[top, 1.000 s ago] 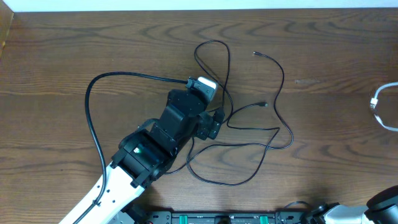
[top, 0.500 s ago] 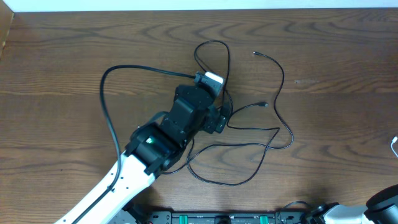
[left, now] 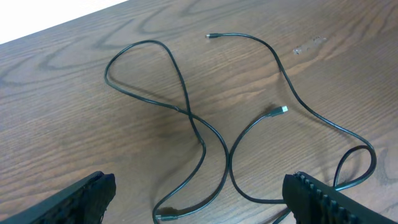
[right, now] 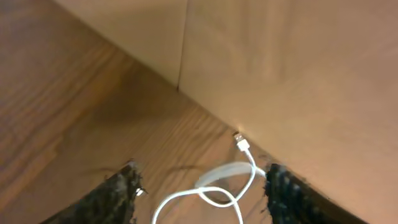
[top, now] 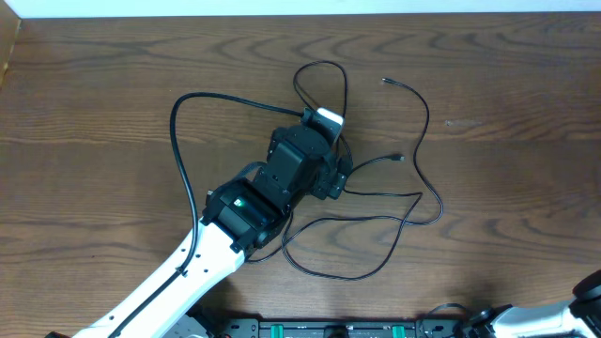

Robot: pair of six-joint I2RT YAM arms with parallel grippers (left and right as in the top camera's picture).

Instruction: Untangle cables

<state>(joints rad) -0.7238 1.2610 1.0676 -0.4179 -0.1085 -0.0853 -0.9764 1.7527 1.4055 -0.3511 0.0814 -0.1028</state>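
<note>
Cables [left: 188, 112]: 2 thin black ones lay crossed in loose loops on the bench [left: 62, 93], ahead of the left gripper [left: 199, 199], whose fingers stood spread wide (nothing held), running mostly away from it. 1 white cable [right: 227, 169] curled between the right gripper's [right: 202, 196] parted fingers, plug toward a beige panel [right: 280, 62].

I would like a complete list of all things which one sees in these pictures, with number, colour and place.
black cables: two as far as I can tell, black, crossing each other at the table centre
white cable: one, white, looped on the wood, right wrist view only
table: one, brown wood
beige wall: one, behind the white cable
left arm: one, black and white, from lower left
thick black cable: one, arcing off the left arm
left gripper: open, empty
right gripper: open, above the white cable
</note>
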